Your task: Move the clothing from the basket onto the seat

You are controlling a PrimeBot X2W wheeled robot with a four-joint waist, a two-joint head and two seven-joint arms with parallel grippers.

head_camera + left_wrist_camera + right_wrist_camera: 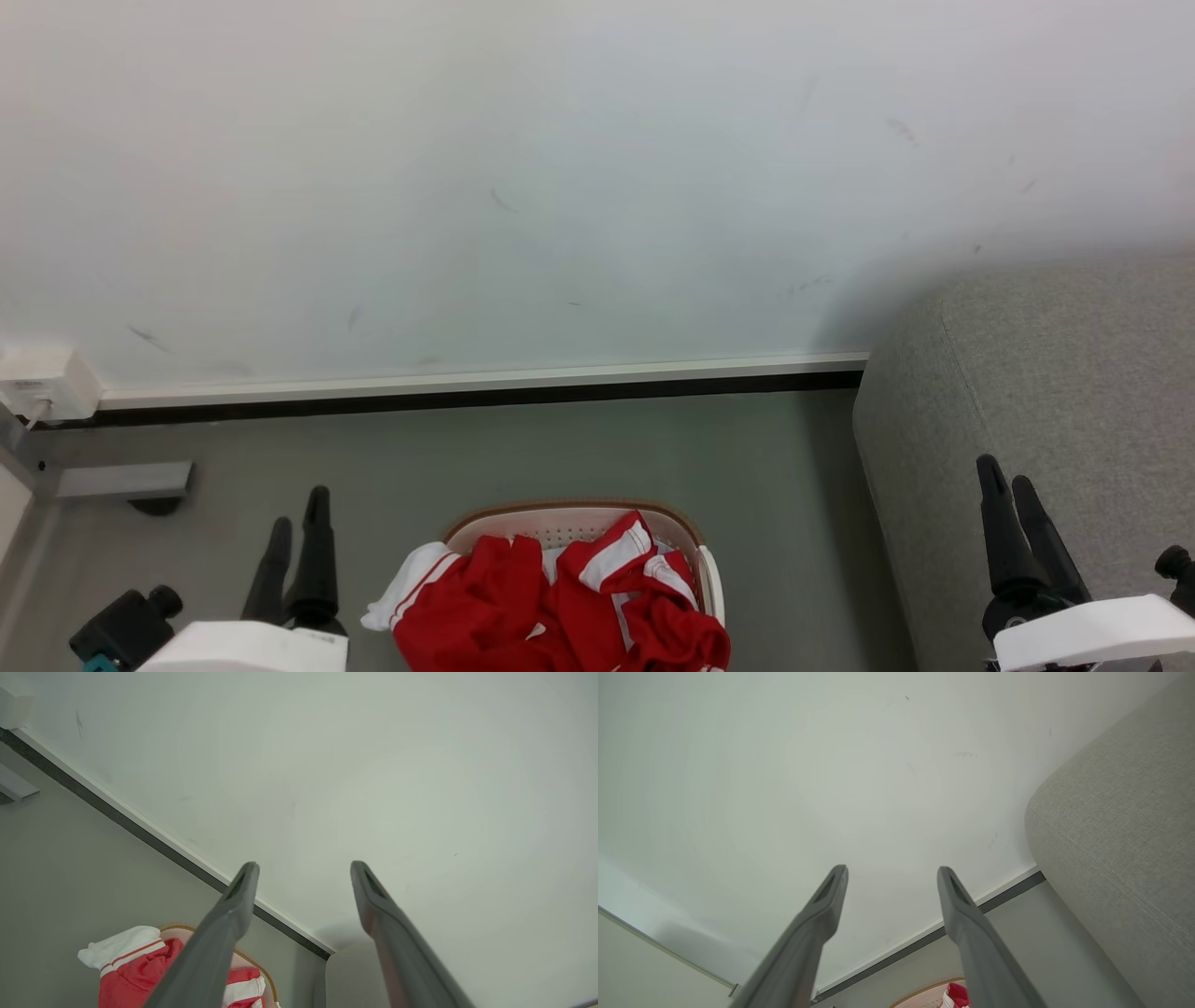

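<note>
Task appeared unstarted: the red clothing (560, 607) lay heaped in the basket (569, 509), none on the grey seat (1046, 392). Left gripper (303, 865) and right gripper (892, 869) stood spread, empty.

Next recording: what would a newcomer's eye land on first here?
The red clothing heaped in the basket, bottom centre of the head view, with a white cuff spilling over the basket's left side. The grey seat looms at right; the left gripper and right gripper stand open and empty either side of the basket.
</note>
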